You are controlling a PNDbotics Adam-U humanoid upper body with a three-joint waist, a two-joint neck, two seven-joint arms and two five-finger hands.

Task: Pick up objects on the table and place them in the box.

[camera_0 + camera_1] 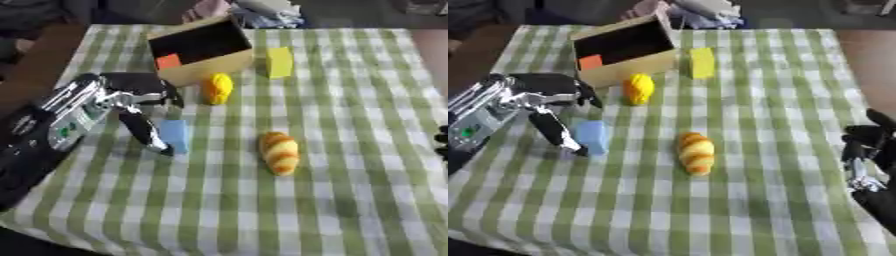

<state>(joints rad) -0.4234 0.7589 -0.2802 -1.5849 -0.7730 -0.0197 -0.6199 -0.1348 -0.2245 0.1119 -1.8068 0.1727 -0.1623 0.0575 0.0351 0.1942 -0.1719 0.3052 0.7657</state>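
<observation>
On the green-checked tablecloth (pixel 350 165), the croissant (pixel 280 152) lies nearest, mid-table. Left of it the blue block (pixel 175 135) stands just beside the left hand (pixel 131 107), whose fingers spread wide, one finger reaching down short of the block. The right hand (pixel 872 150) hovers at the right edge, fingers relaxed. Farther back sit a yellow rounded object (pixel 218 88), a yellow block (pixel 279 62), and the box (pixel 206 62) holding an orange piece (pixel 167 61).

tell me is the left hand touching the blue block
Not touching. In the left eye view a finger of the left hand hovers in front of the left side of the blue block, without touching it.
</observation>
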